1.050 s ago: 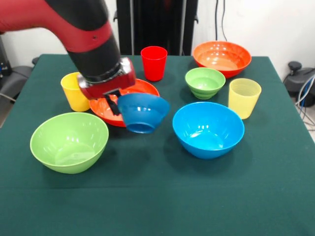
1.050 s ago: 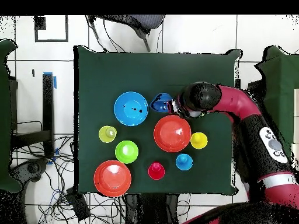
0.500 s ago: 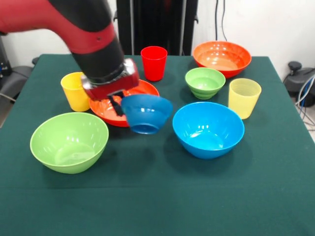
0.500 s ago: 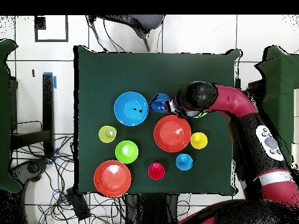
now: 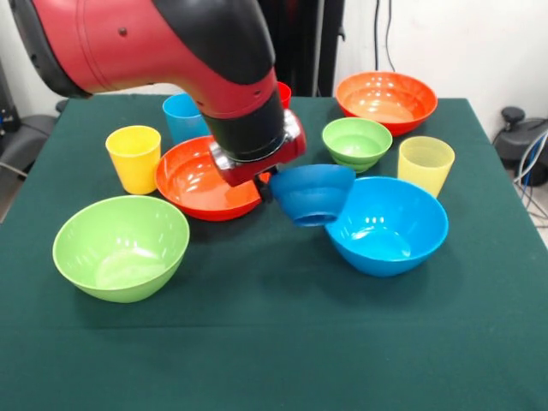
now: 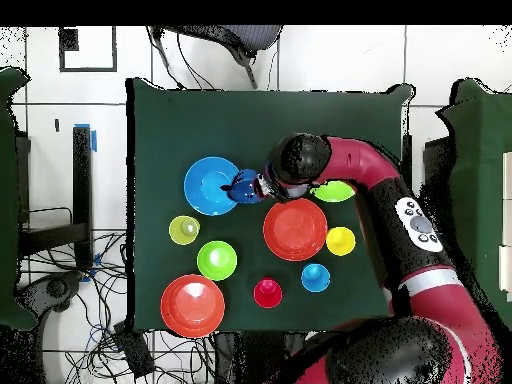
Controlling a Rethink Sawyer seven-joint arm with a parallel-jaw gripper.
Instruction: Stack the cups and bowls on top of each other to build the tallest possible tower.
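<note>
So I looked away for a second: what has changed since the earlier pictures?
The gripper, still holding the small dark blue bowl, carried it sideways to the big blue bowl, whose rim it now overlaps. That big bowl slid slightly away from the arm. The other bowls and cups stayed put.

Lab, tiled floor [image 6: 330,60], loose cables [image 6: 100,300], green-clothed table [image 5: 274,342]

Tablecloth [image 5: 274,342]: dark green, plain. Arm [image 5: 171,43]: red and black. Beside the big blue bowl [image 5: 390,227]: small dark blue bowl [image 5: 312,193], pale yellow ribbed cup [image 5: 425,164], small green bowl [image 5: 356,142]. Beyond: orange-red bowl [image 5: 385,101].
</note>
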